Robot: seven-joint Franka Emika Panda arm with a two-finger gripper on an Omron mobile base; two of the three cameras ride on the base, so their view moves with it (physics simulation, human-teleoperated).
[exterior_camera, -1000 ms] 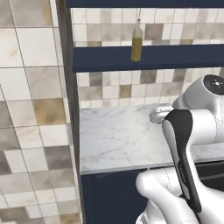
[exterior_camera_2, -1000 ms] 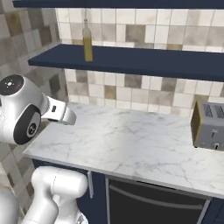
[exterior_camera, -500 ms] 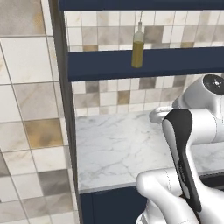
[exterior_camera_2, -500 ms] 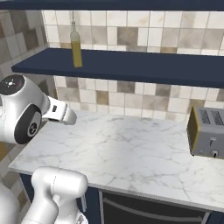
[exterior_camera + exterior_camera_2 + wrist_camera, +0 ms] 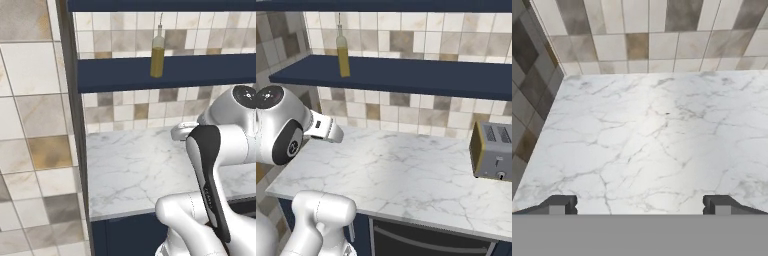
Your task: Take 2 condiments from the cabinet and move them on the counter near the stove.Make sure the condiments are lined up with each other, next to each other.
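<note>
Jaws spread wide, nothing between them; the gripper (image 5: 640, 205) hangs over bare marble counter (image 5: 647, 135), looking toward the tiled wall. From the right base view, left to right: the oil bottle (image 5: 343, 53) stands upright on the navy shelf (image 5: 421, 76), well above the counter; a grey toaster (image 5: 492, 152) sits on the counter's right side.

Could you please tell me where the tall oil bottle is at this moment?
The oil bottle stands upright on the navy shelf against the tiled wall, above the marble counter; in the right base view it is toward the shelf's left end.
</note>
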